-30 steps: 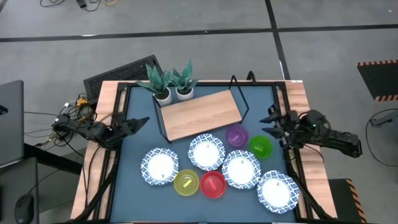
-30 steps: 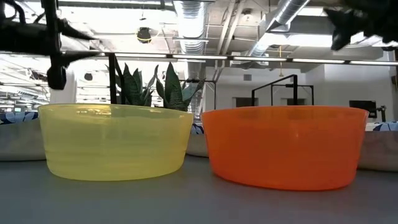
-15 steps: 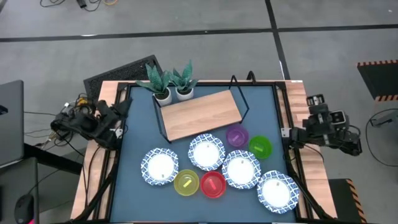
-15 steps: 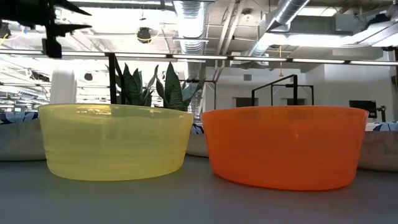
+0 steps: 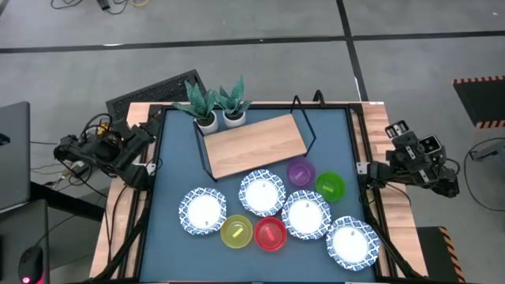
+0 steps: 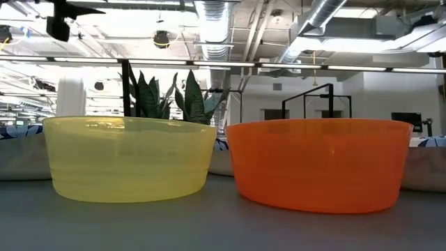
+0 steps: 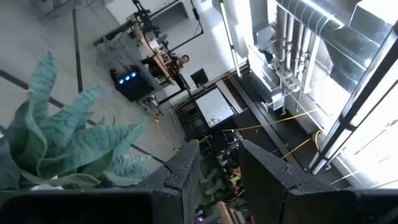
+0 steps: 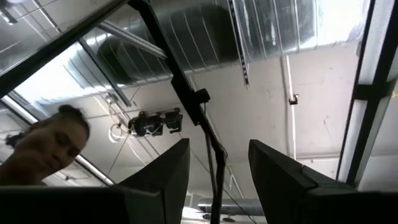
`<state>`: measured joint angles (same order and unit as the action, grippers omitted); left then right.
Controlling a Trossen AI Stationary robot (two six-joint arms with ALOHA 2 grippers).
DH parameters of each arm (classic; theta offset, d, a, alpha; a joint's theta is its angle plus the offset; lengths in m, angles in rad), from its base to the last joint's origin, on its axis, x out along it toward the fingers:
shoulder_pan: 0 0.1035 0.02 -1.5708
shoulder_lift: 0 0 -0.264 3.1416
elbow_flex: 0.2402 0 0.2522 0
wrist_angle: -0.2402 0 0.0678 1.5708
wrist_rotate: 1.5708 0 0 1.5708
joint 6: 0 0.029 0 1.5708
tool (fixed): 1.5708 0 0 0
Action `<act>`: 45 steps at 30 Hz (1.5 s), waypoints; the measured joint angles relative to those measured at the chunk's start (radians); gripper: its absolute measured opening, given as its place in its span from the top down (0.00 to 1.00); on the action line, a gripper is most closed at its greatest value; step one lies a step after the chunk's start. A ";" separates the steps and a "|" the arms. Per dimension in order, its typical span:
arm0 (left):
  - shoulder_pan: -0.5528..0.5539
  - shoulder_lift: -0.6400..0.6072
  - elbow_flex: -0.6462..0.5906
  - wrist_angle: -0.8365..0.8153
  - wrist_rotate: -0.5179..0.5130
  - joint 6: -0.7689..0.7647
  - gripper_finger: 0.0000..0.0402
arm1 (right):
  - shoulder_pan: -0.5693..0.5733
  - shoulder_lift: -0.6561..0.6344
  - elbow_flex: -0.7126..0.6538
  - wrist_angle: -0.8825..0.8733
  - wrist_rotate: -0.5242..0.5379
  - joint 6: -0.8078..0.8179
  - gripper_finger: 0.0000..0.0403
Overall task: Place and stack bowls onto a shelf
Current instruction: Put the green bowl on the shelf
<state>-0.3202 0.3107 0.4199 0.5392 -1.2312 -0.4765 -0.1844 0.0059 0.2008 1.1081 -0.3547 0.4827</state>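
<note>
Sitting off the counter (image 5: 170,170) at 9 o'clock, the left gripper (image 7: 219,167) has its fingers apart and holds nothing. The right gripper (image 8: 217,163), at 3 o'clock, is also spread and empty. The shelf (image 5: 254,144) lies near 12 o'clock, bare. All eight bowls (image 5: 261,192) sit toward 6 o'clock, unstacked.

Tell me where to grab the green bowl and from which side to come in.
Grip the green bowl by its thin rim, coming straight down with one finger inside and one outside. It sits upright and open-topped, so the rim is the only graspable edge. Probably take the side facing the right gripper, away from the purple bowl close beside it.
</note>
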 joint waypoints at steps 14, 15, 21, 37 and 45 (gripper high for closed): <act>0.000 0.094 0.089 -0.004 0.020 -0.045 0.75 | 0.000 0.123 0.466 -1.385 0.633 -0.006 0.53; 0.000 0.099 0.102 -0.010 0.024 -0.022 0.75 | 0.000 0.168 0.532 -1.528 0.653 -0.001 0.53; 0.000 0.128 0.204 -0.121 0.115 0.136 0.68 | 0.000 0.449 0.854 -2.083 0.662 0.039 0.53; 0.000 0.197 0.408 -0.659 0.240 0.029 0.31 | -0.001 0.954 0.797 -2.495 0.453 -0.067 0.37; 0.000 0.199 0.408 -0.762 0.243 -0.068 0.31 | -0.002 0.915 0.474 -2.258 0.356 -0.088 0.35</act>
<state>-0.3199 0.5098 0.8284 -0.2226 -0.9878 -0.5441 -0.1864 0.9212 0.6744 -1.1500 0.0010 0.3943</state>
